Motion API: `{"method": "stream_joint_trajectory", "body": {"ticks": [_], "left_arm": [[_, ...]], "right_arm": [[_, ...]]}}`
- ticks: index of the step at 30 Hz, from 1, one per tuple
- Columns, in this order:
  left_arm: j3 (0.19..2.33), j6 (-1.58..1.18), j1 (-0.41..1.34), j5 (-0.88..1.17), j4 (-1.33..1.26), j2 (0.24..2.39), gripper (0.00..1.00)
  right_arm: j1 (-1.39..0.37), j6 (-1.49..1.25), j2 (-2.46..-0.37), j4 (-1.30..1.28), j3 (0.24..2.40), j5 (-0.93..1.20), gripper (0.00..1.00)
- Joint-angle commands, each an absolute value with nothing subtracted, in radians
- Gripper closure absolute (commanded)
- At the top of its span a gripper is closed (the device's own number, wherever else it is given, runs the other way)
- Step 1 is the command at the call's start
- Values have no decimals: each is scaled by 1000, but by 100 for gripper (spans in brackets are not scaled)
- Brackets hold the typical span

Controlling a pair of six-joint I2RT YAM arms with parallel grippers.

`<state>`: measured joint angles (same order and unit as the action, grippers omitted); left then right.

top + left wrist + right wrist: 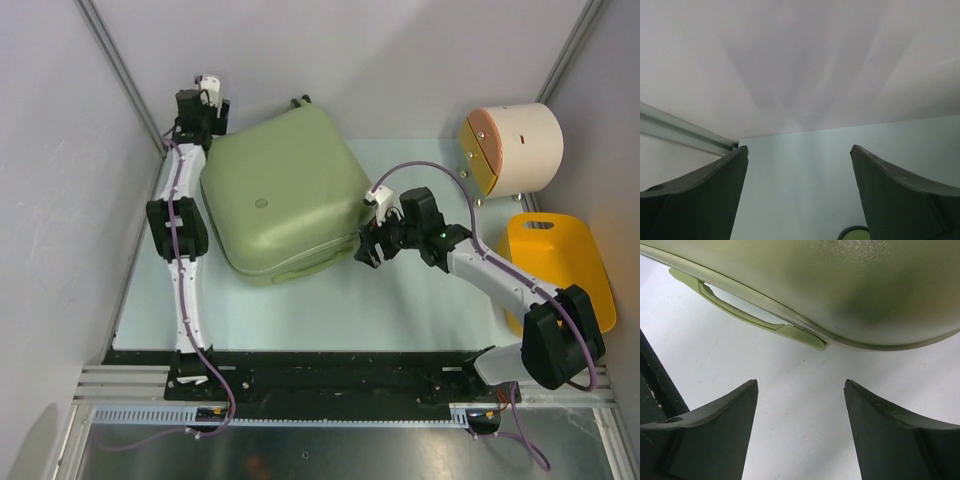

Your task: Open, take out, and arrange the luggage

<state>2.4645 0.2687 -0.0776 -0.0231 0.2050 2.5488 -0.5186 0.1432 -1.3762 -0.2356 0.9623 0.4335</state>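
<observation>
The luggage (285,190), a pale sage-green hard-shell suitcase, lies shut and flat on the table, left of centre. My right gripper (364,248) is just off its near right corner, open and empty. In the right wrist view the shell (850,285) fills the top, its green side handle (740,310) lies ahead, and the right gripper (800,385) hovers over bare table, touching nothing. My left gripper (205,105) is at the suitcase's far left corner, facing the back wall. The left gripper (799,150) is open and empty, with a black-and-green wheel (855,234) at the view's bottom edge.
A cream cylindrical drum (515,148) lies on its side at the back right. A yellow plastic basket (555,260) sits at the right edge, beside the right arm. White walls and a metal frame post (120,70) close in the back and left.
</observation>
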Motion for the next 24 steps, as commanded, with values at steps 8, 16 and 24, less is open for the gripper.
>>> {"method": "stream_joint_trajectory", "body": {"ticks": [8, 16, 24], "left_arm": [[1918, 782, -57, 57, 127, 2263, 24], [1337, 674, -48, 38, 204, 1828, 37], [1096, 390, -45, 247, 439, 1502, 43]], "right_arm": [[-511, 84, -1427, -210, 966, 324, 26], [-431, 89, -1518, -15, 1009, 247, 26], [-417, 110, -1820, 277, 1201, 298, 27]]}}
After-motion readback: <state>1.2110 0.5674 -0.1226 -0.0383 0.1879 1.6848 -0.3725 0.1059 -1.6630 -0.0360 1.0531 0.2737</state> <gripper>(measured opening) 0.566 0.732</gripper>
